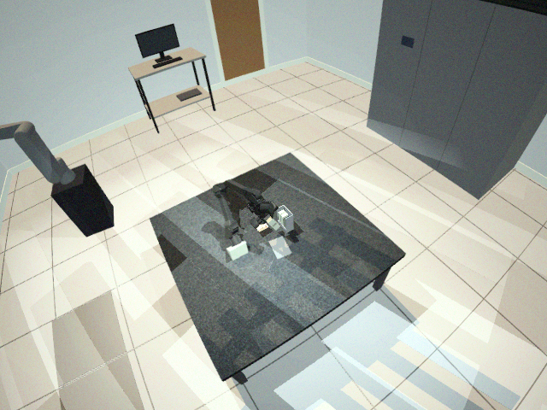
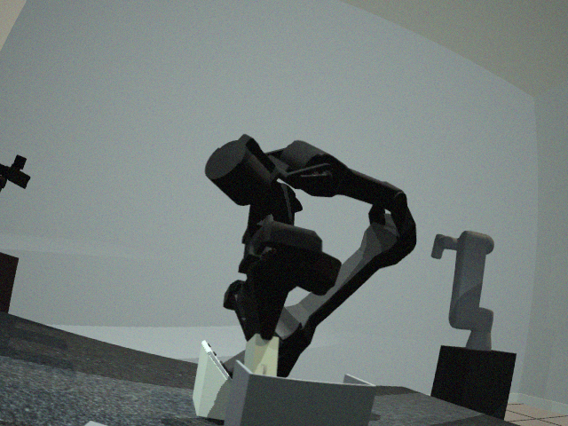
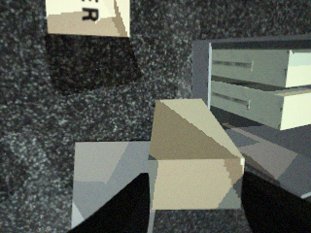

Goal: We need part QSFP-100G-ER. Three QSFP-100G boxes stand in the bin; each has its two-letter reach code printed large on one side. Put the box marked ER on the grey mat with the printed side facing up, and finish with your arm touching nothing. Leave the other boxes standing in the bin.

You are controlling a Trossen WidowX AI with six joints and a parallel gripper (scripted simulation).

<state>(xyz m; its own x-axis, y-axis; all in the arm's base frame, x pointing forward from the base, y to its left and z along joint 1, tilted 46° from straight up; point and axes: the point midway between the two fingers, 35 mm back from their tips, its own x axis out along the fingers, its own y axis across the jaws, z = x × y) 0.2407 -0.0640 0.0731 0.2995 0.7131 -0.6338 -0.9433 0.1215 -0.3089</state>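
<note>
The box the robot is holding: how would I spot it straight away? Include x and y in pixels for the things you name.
On the dark table (image 1: 287,286) (image 2: 91,394) (image 3: 29,116), find the open grey bin (image 1: 289,224) (image 2: 303,401) (image 3: 201,73). Beside it, look under the black arm (image 1: 238,189) (image 2: 366,185). Your pale box (image 1: 273,223) (image 2: 261,352) (image 3: 196,184) is the one pinched between two dark fingers; its two neighbours (image 3: 296,109) stand in the bin.

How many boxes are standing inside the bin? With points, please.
2. In the wrist view, an upper box (image 3: 272,68) and a lower box (image 3: 258,103) stand side by side in the bin (image 1: 289,223) (image 2: 303,398) (image 3: 200,73). Beyond the picture's edge, I can't tell.
</note>
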